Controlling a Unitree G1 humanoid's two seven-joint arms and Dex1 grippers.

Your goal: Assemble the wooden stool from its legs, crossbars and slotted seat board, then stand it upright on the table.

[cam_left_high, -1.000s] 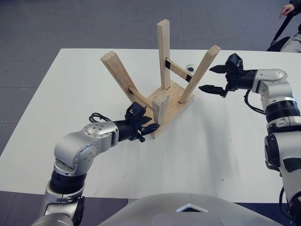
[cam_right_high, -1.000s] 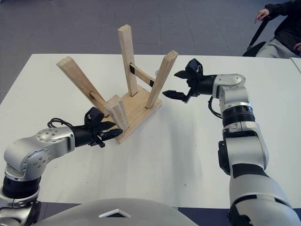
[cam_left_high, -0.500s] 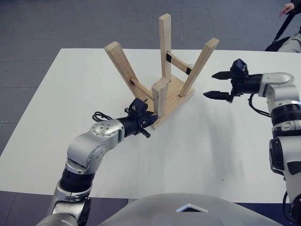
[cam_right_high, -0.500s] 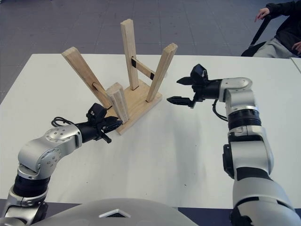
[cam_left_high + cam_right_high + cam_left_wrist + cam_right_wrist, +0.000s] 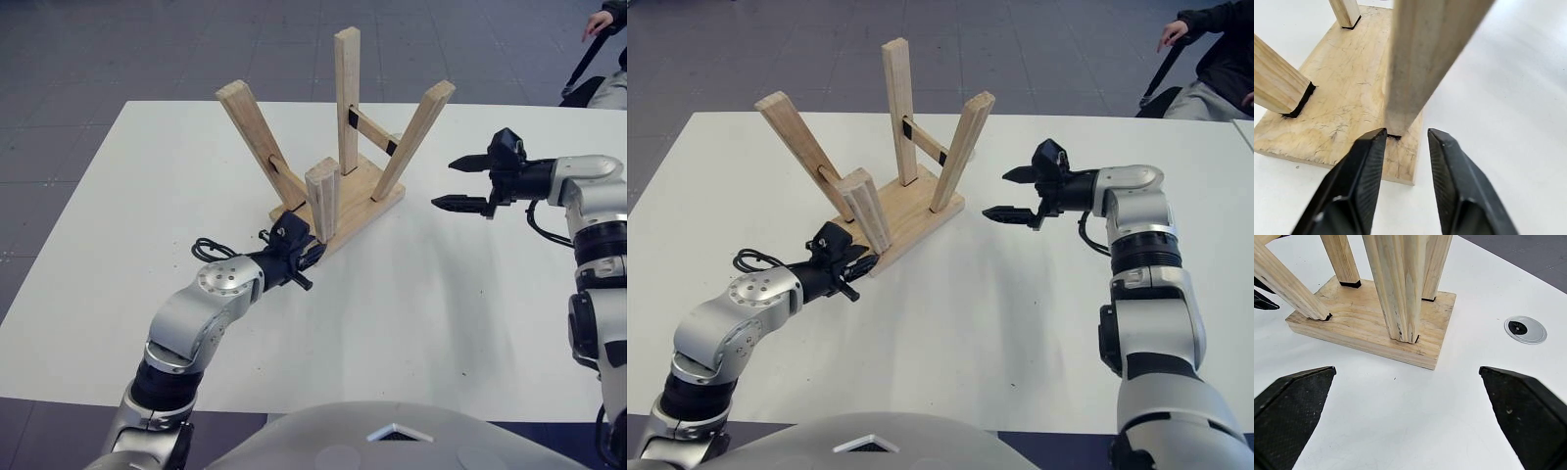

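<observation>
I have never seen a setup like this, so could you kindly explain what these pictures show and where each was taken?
This is a humanoid robot with two arms, each ending in two-fingered jaws. Two pictures look down from its head; two come from its wrists. On the table stands a wooden stool, upside down: seat board flat, four legs up. The left jaws are open at the base of the nearest leg; the right jaws are open, apart from the stool. Nothing is held.
</observation>
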